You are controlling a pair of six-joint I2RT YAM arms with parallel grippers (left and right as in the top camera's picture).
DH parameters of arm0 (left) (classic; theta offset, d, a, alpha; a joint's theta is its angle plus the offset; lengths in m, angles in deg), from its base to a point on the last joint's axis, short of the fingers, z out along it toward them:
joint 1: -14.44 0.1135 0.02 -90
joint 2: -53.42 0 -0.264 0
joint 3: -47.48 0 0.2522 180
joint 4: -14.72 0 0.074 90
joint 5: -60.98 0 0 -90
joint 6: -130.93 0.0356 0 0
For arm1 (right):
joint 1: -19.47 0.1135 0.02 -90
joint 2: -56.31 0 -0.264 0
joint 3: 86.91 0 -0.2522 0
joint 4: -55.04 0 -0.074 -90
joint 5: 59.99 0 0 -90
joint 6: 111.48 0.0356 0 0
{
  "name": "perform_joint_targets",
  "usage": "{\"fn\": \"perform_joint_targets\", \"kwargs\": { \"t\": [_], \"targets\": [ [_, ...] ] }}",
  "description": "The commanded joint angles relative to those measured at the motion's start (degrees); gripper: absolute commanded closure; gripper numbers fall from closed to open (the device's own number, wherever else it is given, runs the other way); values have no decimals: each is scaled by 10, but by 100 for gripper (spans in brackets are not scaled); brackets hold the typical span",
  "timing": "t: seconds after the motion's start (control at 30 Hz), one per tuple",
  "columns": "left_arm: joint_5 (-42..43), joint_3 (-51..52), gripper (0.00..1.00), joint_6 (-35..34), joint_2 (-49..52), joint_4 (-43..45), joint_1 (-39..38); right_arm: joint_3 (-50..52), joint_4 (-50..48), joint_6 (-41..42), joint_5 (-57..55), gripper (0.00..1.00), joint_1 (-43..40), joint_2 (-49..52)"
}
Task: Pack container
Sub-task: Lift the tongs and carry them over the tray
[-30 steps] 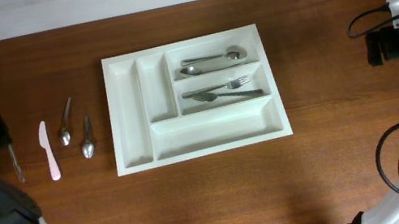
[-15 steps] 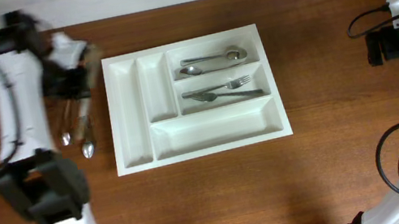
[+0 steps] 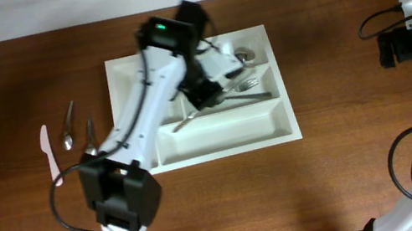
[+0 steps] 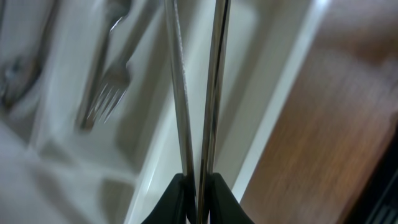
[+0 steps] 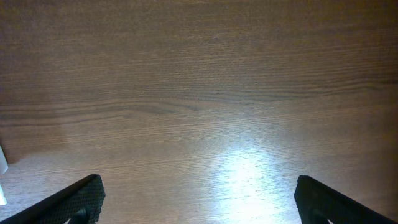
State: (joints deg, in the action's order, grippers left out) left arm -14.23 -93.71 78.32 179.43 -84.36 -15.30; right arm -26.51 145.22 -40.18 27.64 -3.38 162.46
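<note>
while a pale wall (image 3: 43, 8) edges the brown wooden table (image 3: 352, 175), the left gripper (image 4: 198, 190) pinches a metal utensil (image 4: 177, 93) over the container (image 3: 226, 133); the right gripper (image 5: 208, 202) gapes wide.

Table (image 5: 199, 93): brown wood, fine grain, smooth satin finish, glare patch at 6 o'clock in the right wrist view.
Container (image 3: 226, 133): white plastic, smooth, faint sheen.
Fork (image 3: 246, 84) and spoon (image 3: 242, 55) inside: polished metal.
2 loose spoons (image 3: 66, 142) at 9 o'clock of the container: glossy metal.
Knife (image 3: 50, 156) beside them: pale pink plastic, matt.
Left gripper (image 4: 198, 183): black matt plastic, pinching thin cutlery (image 4: 177, 93) of mirror-bright metal.
</note>
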Motion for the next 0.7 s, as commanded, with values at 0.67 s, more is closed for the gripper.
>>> {"fn": "perform_joint_targets", "kwargs": {
  "t": [0.67],
  "targets": [
    [-103,182,95,78,0,155,-53,2,0,-4,-5,1,0,1]
  ]
}}
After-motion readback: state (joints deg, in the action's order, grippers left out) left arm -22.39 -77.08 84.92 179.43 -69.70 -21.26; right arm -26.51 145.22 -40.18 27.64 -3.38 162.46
